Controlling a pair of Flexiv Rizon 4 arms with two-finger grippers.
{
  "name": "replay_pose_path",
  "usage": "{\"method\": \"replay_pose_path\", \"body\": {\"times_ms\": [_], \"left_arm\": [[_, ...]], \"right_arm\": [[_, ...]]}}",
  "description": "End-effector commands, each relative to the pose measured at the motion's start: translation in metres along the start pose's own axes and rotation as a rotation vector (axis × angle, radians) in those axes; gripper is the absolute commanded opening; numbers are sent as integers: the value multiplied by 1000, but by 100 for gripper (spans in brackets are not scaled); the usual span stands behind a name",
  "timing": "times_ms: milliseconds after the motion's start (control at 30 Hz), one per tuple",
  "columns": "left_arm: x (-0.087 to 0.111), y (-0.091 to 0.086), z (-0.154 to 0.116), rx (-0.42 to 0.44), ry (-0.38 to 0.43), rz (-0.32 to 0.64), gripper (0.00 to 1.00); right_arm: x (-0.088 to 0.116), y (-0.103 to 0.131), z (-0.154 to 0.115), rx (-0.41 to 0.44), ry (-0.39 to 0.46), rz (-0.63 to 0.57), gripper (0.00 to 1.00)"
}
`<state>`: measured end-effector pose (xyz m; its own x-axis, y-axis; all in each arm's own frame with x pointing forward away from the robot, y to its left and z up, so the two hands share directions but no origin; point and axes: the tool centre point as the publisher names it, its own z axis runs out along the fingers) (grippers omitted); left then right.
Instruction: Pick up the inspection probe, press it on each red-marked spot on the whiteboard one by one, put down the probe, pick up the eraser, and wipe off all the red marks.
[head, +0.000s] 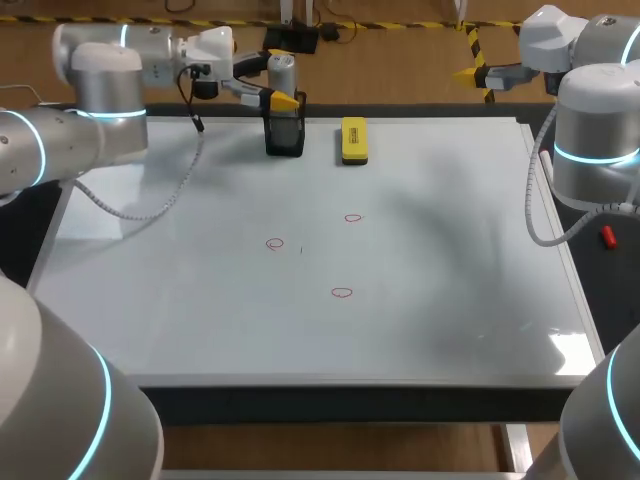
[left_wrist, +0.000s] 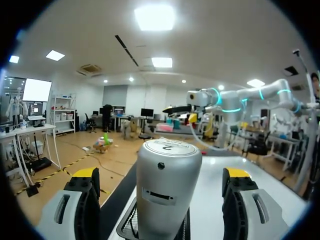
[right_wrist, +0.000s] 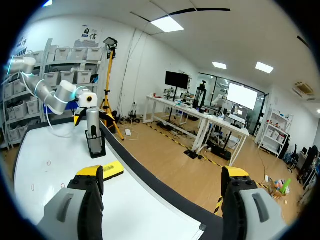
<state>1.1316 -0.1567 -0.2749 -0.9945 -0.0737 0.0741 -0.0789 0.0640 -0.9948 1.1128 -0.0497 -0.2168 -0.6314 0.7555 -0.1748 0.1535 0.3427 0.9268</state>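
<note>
probe (left_wrist: 168, 190) upright in black mesh holder (head: 284, 138), left gripper (left_wrist: 162, 175) spread around it, not touching; right gripper (right_wrist: 163, 175) spread, empty

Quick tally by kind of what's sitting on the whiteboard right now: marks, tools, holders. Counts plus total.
red marks: 3
probe: 1
black holder: 1
yellow eraser: 1
Total: 6
</note>
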Motion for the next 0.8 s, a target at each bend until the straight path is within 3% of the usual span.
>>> {"method": "replay_pose_path", "body": {"times_ms": [33,67,100,167,200,800], "left_arm": [[3,-2,-2,-8,-7,2,78],[3,-2,-2,-11,-4,2,70],[3,-2,-2,-12,2,2,55],[5,-1,0,-26,17,9,22],[5,-1,1,-29,17,10,0],[9,-20,-6,-6,-8,37,0]], "right_arm": [[0,0,0,1,1,0,100],[0,0,0,1,1,0,100],[0,0,0,1,1,0,100],[0,0,0,1,1,0,100],[0,0,0,1,1,0,100],[0,0,0,1,1,0,100]]}}
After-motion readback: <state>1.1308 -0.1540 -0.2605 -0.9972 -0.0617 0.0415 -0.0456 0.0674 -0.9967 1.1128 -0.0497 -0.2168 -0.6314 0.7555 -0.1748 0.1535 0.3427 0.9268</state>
